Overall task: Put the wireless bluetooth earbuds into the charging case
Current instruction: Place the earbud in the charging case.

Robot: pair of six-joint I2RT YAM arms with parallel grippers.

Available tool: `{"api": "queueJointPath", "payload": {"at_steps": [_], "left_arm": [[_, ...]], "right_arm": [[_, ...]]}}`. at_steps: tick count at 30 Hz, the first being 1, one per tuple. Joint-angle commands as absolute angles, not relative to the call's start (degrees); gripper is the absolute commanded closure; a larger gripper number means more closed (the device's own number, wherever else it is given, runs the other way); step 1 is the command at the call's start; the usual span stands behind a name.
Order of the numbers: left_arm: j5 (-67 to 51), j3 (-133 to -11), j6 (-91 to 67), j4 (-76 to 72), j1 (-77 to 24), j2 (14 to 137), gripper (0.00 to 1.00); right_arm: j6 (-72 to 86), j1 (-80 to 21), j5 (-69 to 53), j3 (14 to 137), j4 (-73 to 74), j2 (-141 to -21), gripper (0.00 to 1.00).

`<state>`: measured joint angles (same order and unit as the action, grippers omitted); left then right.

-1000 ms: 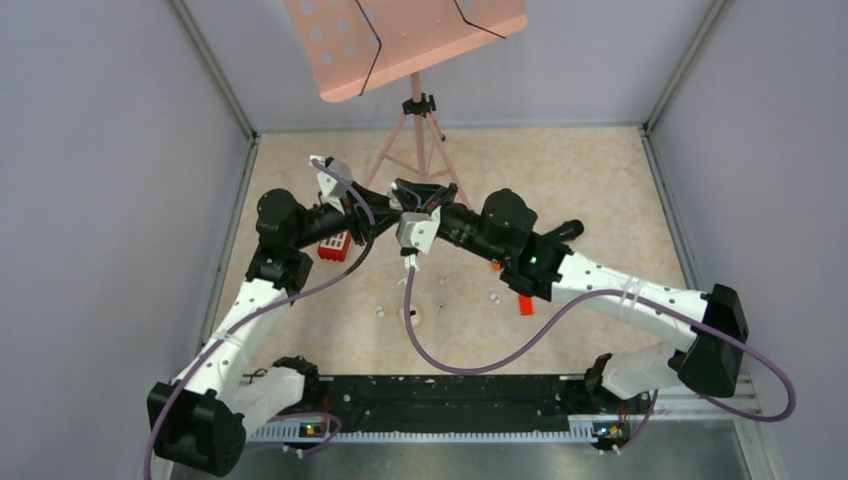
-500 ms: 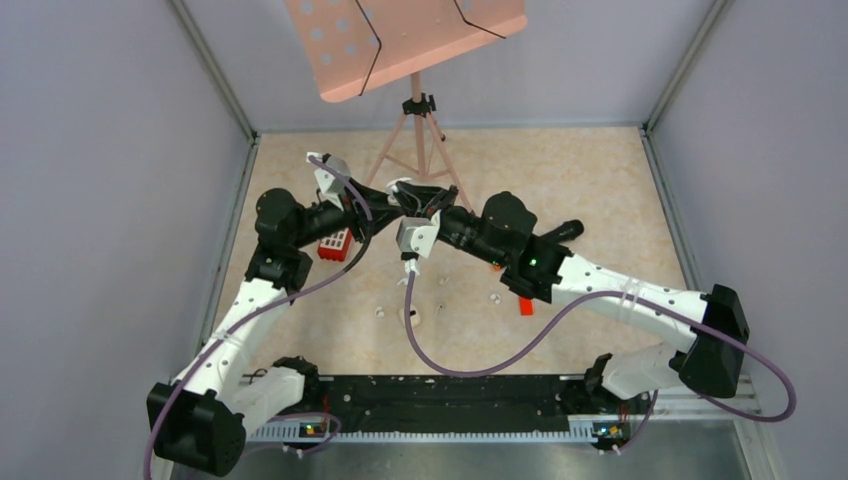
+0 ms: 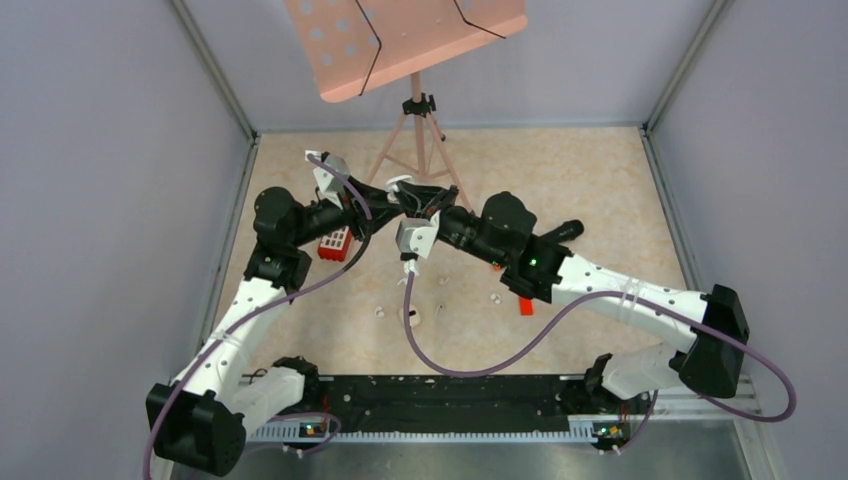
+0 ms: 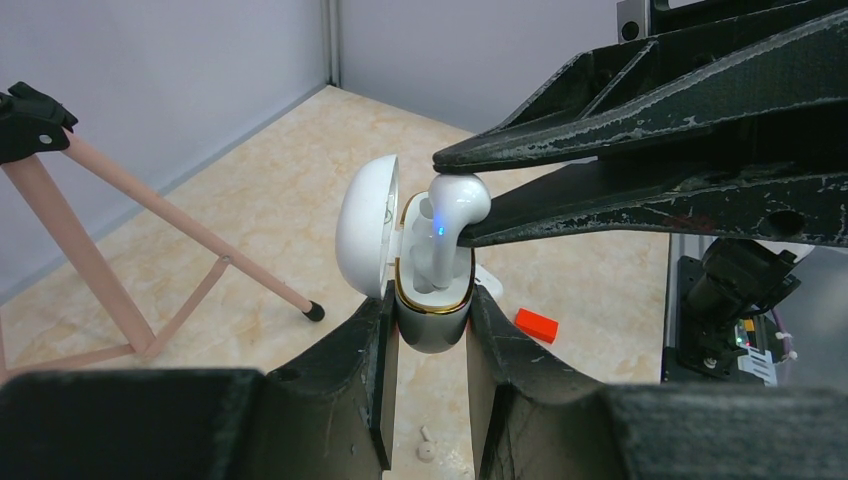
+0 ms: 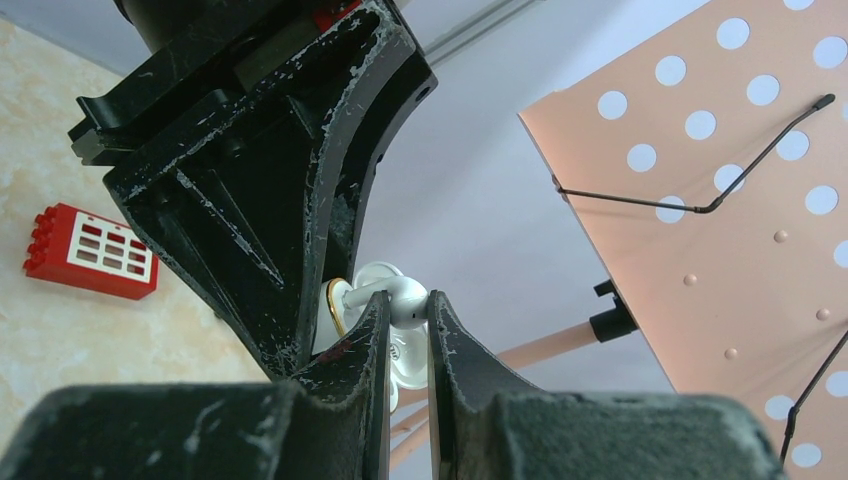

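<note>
one earbud (image 4: 452,205) at a time: pinching it in the right gripper (image 5: 408,305), sliding its stem into the open charging case (image 4: 432,330) after closing the last gap; clamping that case in the left gripper (image 4: 430,300), aloft over the table (image 3: 600,190), centre-far.

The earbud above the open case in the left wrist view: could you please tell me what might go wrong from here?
1. The earbud looks only partly seated in the charging case; its stem may miss the socket and jam.
2. The right gripper pinches just its rounded head, so it could slip out.
3. Pushing down may shift the charging case in the left gripper.
</note>
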<state>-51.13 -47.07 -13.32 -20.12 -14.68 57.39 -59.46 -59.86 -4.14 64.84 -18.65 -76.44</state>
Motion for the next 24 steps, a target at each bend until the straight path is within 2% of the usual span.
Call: {"api": "queueJointPath", "payload": {"at_steps": [1, 14, 18, 24], "left_arm": [[-51.5, -49.6, -12.6, -23.2, -14.7, 56.9, 1.0], [-52.9, -49.6, -11.8, -23.2, -14.7, 56.7, 1.0], [-51.4, -49.3, -11.6, -23.4, -14.8, 56.4, 1.0], [-50.8, -48.9, -10.0, -23.2, -14.8, 56.4, 1.0]], "right_arm": [[-59.7, -60.3, -3.6, 66.3, -18.2, -76.1, 1.0], [-59.6, -60.4, -4.2, 67.2, -17.3, -77.3, 1.0], [-59.8, -60.4, -5.2, 69.0, -12.8, -77.6, 1.0], [-59.2, -60.1, -5.5, 73.4, -1.8, -78.1, 0.82]]}}
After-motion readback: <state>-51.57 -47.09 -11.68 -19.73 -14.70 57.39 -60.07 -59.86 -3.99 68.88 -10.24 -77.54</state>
